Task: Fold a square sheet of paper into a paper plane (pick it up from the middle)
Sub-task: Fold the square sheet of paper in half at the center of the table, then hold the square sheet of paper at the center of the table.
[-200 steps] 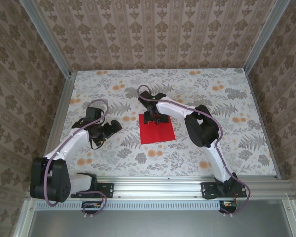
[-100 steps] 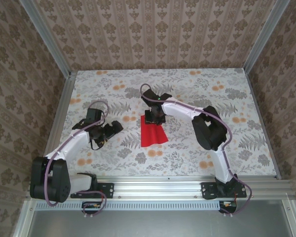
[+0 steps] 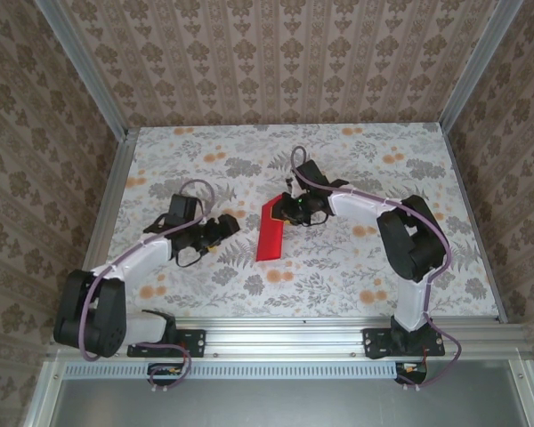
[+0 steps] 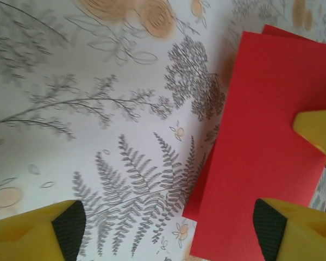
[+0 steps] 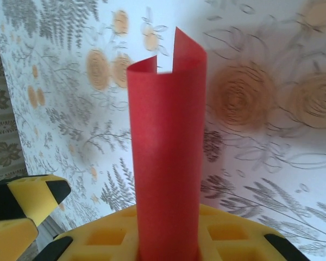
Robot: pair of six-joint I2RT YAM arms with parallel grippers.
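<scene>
Square sheet of paper (image 3: 269,233), red, near the middle of the floral table (image 3: 365,267), not flat: bent into a narrow curl, both side flaps hanging down. Right gripper (image 3: 287,211) clenched on the sheet's middle at its far end. In the right wrist view the sheet (image 5: 168,163) rises from the right gripper (image 5: 168,247) as a U-shaped roll, with two free corners at the top. Left gripper (image 3: 228,224) just left of the sheet, released, jaws wide apart, grasping nothing. In the left wrist view its black pads (image 4: 69,222) sit at the bottom corners, with the sheet (image 4: 261,141) showing two layers by the right-hand pad. Can't tell if the sheet's near edge touches the table.
</scene>
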